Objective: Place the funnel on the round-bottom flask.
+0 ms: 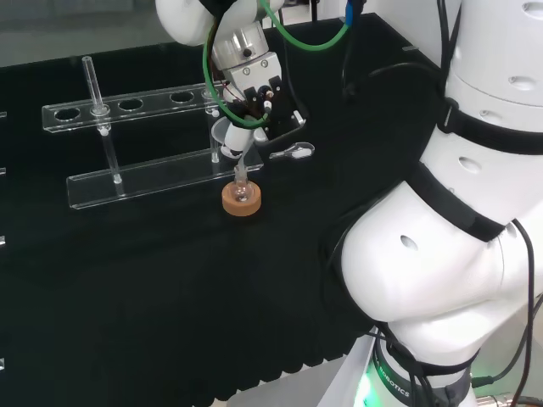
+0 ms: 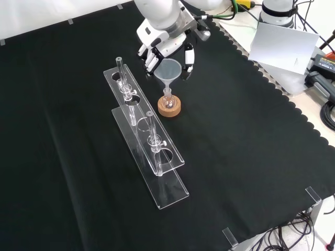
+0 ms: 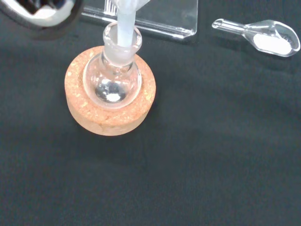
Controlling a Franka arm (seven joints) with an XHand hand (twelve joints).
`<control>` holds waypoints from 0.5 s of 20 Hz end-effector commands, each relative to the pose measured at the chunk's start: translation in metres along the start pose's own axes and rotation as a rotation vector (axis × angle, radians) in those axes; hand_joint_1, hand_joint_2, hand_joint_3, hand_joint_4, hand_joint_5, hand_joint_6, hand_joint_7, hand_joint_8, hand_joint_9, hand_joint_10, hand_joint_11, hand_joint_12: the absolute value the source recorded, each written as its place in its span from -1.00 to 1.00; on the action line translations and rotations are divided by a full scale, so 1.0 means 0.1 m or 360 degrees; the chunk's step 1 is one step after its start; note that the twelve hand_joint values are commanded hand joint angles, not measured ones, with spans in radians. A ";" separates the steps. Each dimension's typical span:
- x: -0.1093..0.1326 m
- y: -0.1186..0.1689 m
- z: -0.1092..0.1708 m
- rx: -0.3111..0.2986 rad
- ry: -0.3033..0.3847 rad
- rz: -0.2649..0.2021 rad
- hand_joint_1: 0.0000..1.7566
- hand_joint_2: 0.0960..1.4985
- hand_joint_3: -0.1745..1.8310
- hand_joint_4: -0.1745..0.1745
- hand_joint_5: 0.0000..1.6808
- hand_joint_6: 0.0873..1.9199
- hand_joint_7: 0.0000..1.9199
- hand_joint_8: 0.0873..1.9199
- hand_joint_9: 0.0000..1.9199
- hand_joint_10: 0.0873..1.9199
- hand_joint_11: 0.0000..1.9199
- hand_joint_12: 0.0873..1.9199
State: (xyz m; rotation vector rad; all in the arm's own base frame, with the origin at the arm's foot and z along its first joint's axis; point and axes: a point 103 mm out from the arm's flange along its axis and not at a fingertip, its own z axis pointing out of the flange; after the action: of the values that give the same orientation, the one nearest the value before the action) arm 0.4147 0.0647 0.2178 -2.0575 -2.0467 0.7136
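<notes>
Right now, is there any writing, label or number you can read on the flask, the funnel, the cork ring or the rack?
None readable.
Round-bottom flask: plain clear glass, no marks.
Funnel: no marks.
Cork ring: bare cork.
Clear rack: no label.
Clear scoop: white powder, no print.
Arm base: small print, too blurred to read.
</notes>
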 end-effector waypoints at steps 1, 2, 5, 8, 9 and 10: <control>0.06 0.12 0.11 0.0026 -0.0004 -0.0015 -0.12 -0.07 -0.26 -0.16 -0.26 -0.14 -0.42 -0.27 -0.08 -0.49 -0.62 0.41; 0.04 0.12 0.11 0.0025 0.0009 -0.0020 -0.12 -0.07 -0.26 -0.16 -0.26 -0.14 -0.42 -0.27 -0.08 -0.49 -0.62 0.41; 0.03 0.13 0.13 0.0040 0.0004 -0.0020 -0.12 -0.07 -0.26 -0.16 -0.26 -0.14 -0.42 -0.27 -0.09 -0.48 -0.62 0.41; 0.03 0.14 0.15 0.0044 0.0011 -0.0024 -0.12 -0.07 -0.26 -0.16 -0.26 -0.14 -0.42 -0.26 -0.09 -0.48 -0.62 0.41; 0.03 0.15 0.16 0.0049 0.0008 -0.0024 -0.12 -0.07 -0.26 -0.16 -0.26 -0.14 -0.42 -0.26 -0.09 -0.48 -0.62 0.41; 0.03 0.15 0.16 0.0052 0.0005 -0.0024 -0.12 -0.07 -0.26 -0.17 -0.26 -0.14 -0.42 -0.26 -0.09 -0.48 -0.62 0.41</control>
State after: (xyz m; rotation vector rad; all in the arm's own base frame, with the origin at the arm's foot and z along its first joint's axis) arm 0.4207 0.0637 0.1978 -2.0249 -2.0342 0.7314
